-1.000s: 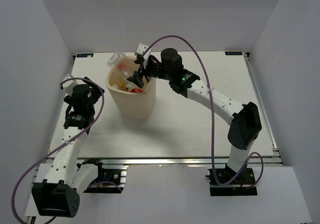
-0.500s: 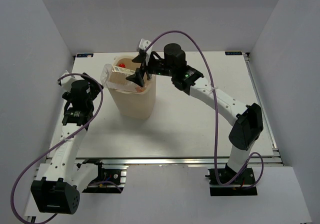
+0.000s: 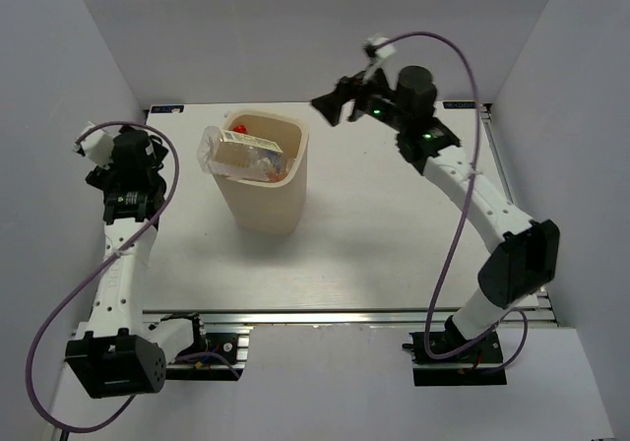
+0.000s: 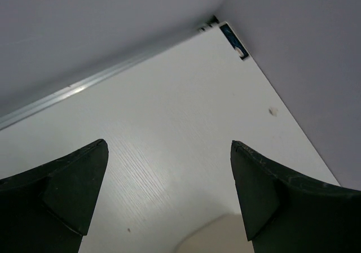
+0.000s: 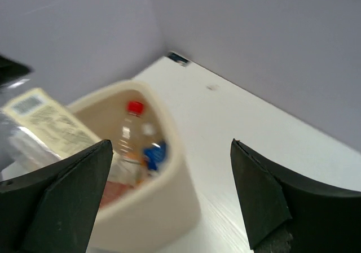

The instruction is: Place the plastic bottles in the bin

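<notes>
White desk [image 3: 394, 244] carried the bin [image 3: 264, 210]; larger clear bottle [image 3: 234, 153] lay across its rim. Left tool [image 4: 168, 151] and right tool [image 5: 171, 151] were both spread, empty.

Bin [image 3: 264, 205] on the desk [image 3: 394, 234] left of centre, larger bottle [image 3: 236, 156] lying across the bin's left rim, further bottles [image 5: 128, 137] down inside it, left pincer [image 4: 169, 151] well left of the bin, right pincer [image 3: 331, 108] behind and right of it, apart
</notes>
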Robot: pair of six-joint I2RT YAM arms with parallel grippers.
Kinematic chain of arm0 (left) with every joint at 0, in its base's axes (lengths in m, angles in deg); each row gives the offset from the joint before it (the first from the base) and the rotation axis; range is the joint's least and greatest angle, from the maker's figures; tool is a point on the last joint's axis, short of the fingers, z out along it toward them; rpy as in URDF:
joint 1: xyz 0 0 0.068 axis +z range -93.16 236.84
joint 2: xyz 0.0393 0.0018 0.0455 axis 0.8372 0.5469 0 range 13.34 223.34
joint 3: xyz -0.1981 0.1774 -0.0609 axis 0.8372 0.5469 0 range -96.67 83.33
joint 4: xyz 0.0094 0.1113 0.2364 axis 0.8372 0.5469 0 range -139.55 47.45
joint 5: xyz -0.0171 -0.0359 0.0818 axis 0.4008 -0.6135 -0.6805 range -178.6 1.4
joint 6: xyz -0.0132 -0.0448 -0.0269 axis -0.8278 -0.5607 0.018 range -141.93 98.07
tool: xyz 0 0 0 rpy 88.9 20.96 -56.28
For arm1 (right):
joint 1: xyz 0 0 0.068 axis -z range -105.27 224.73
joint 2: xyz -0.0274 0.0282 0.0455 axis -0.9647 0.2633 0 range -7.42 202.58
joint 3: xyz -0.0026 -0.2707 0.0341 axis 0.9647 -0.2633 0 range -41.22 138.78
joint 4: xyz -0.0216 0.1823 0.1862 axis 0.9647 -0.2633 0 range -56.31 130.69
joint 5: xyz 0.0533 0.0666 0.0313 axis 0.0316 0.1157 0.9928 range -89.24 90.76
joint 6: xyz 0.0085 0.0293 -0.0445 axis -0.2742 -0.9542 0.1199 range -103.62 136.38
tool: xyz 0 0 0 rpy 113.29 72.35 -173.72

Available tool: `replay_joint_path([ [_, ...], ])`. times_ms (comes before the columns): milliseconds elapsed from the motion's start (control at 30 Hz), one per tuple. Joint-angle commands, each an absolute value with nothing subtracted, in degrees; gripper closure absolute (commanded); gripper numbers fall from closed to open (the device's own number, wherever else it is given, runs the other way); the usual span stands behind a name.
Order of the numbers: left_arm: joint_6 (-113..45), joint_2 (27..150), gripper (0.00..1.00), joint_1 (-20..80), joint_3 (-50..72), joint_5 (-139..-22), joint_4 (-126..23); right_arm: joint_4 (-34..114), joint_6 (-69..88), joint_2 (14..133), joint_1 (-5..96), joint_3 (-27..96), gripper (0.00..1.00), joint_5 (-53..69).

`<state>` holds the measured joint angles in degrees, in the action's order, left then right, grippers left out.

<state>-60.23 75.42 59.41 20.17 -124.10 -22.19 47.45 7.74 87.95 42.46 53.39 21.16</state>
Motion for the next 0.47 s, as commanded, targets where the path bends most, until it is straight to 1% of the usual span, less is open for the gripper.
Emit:
replay_joint_path([
  [0, -59.55, 77.93, 0.02, 65.97, 18.90, -123.06, -20.80, 54.03, -5.39, 79.19, 52.64, 43.98, 0.11, 18.51],
  [33, -59.72, 78.46, 0.02, 67.12, 19.25, -120.70, -21.24, 54.22, -5.33, 77.41, 53.72, 37.94, 0.11, 16.34],
  [100, -60.69, 79.43, 0.02, 70.28, 19.96, -118.93, -21.07, 51.78, -4.28, 72.94, 55.39, 33.68, 0.11, 9.76],
  [133, -61.04, 79.95, 0.02, 71.25, 20.92, -118.13, -21.07, 48.54, -2.97, 71.43, 55.66, 29.92, 0.11, 2.59],
  [233, -62.62, 79.26, 0.02, 74.33, 22.59, -115.23, -21.51, 45.00, -1.20, 65.72, 55.93, 23.84, 0.10, -8.25],
  [267, -63.06, 78.56, 0.02, 74.68, 24.25, -114.36, -22.03, 45.08, -1.11, 64.14, 55.92, 18.95, 0.11, -9.86],
  [333, -63.59, 76.11, 0.02, 74.86, 26.01, -113.04, -24.31, 46.65, -1.54, 59.31, 56.01, 14.00, 0.11, -12.50],
  [367, -63.42, 75.22, 0.02, 74.77, 28.03, -111.11, -25.28, 49.19, -1.72, 57.98, 55.93, 9.62, 0.11, -12.86],
  [433, -63.68, 73.90, 0.02, 74.86, 29.45, -110.04, -26.95, 50.35, -2.16, 54.55, 55.92, 7.22, 0.11, -13.39],
])
